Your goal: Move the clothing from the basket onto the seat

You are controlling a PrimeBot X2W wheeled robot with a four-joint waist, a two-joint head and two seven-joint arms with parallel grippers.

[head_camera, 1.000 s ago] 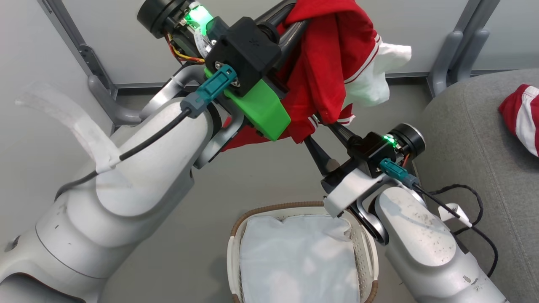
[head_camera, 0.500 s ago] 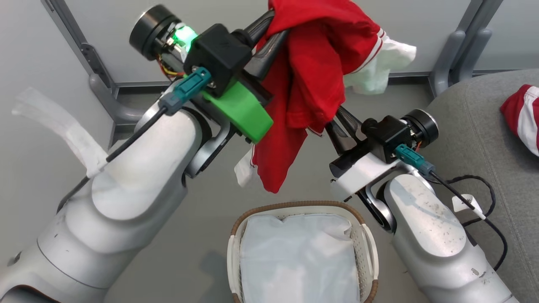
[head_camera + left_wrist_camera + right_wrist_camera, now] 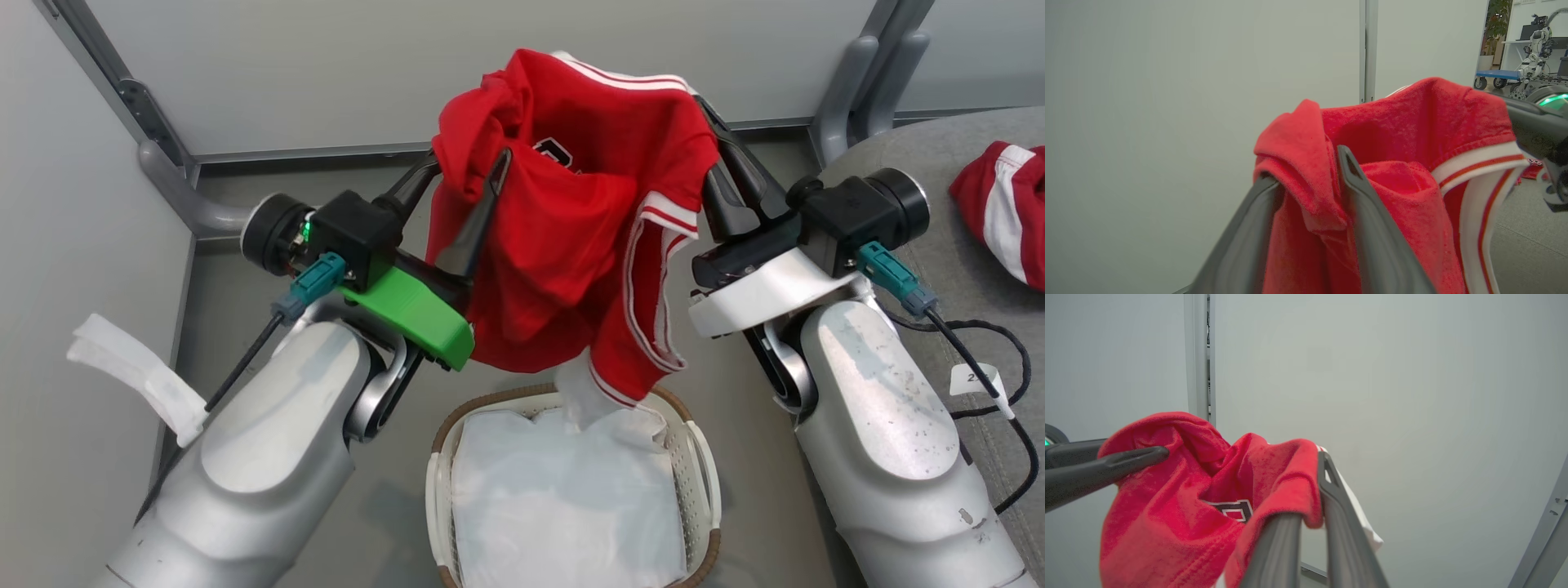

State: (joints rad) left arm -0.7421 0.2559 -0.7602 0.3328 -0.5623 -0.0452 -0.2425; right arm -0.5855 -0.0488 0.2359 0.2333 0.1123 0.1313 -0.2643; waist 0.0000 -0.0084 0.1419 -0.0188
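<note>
The red clothing (image 3: 571, 237) hangs in the air over the basket (image 3: 437, 490), held up between the left tool (image 3: 469, 163) and the right tool (image 3: 718, 155), the right pinched tight on a fold and the left opening, with its low end down by the white sheet (image 3: 563, 498). I think the left tool should let go and the right arm alone carry the clothing right, so the low end clears the basket rim and leaves the sheet behind. The grey seat (image 3: 955, 143) is near on the right, with free room beside the second red piece (image 3: 1000, 212), but the wall (image 3: 326, 73) is close behind.
</note>
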